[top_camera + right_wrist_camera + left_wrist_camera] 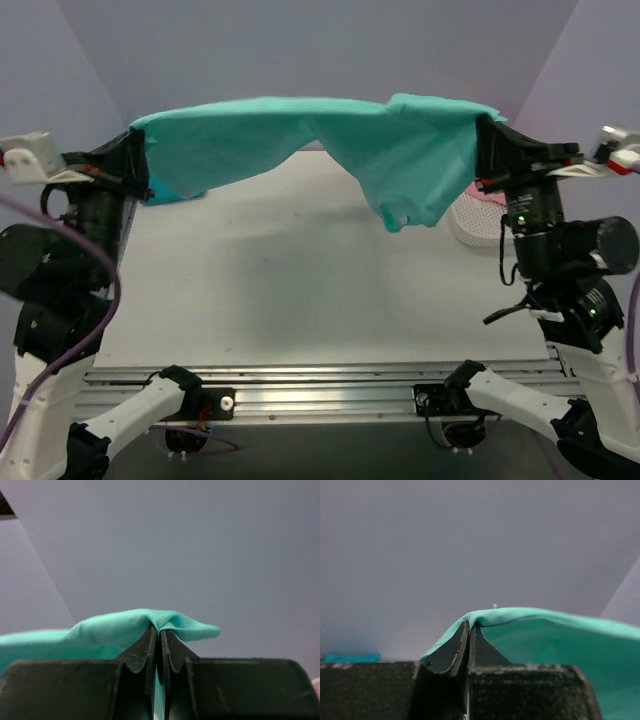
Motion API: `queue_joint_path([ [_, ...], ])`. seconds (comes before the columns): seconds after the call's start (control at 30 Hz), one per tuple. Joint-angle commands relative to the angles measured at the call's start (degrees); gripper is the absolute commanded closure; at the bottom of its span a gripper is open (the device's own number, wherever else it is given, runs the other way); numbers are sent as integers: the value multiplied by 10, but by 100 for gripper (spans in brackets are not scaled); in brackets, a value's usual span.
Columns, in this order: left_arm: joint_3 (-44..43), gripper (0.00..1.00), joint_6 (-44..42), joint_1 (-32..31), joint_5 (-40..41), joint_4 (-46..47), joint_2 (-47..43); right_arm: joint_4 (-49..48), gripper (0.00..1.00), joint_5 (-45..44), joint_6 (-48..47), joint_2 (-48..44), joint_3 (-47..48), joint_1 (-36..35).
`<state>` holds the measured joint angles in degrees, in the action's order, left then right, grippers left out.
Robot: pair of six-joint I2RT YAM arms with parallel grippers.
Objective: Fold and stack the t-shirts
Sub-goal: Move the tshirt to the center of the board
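Sea-green t-shirt (300, 140): soft matt cloth, creased. Left gripper (470, 626) fingers (447, 652): black, matt, scuffed. Table (300, 290): smooth, matt.

No readable text, label, brand, number or sign is appearing in any of the three views; the shirt (280, 125) is showing sea-green cloth with a small pale mark near its lower edge, and the tabletop (300, 280) is carrying no print.

turquoise-blue t-shirt (170, 190) was mostly hidden behind sea-green t-shirt (260, 135) | white basket (462, 228) was largely blocked by right arm (535, 215)
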<state>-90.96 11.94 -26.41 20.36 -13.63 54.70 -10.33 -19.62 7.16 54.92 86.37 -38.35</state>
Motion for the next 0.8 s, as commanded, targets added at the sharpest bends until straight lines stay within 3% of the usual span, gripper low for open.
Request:
queue_joint_path([
  [0.0, 19, 98, -3, -54, 49, -93, -25, 71, 100, 80, -5, -17, -5, -2],
  [0.17, 18, 98, 32, -69, 34, -120, -118, 137, 100, 127, 12, -62, 54, -2],
  [0.4, -4, 98, 55, -69, -12, -141, -142, 184, 100, 123, 29, -80, 108, 0],
  [0.57, 13, 98, 39, -70, 49, -131, -94, 192, 100, 13, 16, -8, 117, 0],
  [0.77, 92, 98, 19, -65, 150, -55, 0, 145, 100, -134, -14, 119, 50, 2],
])
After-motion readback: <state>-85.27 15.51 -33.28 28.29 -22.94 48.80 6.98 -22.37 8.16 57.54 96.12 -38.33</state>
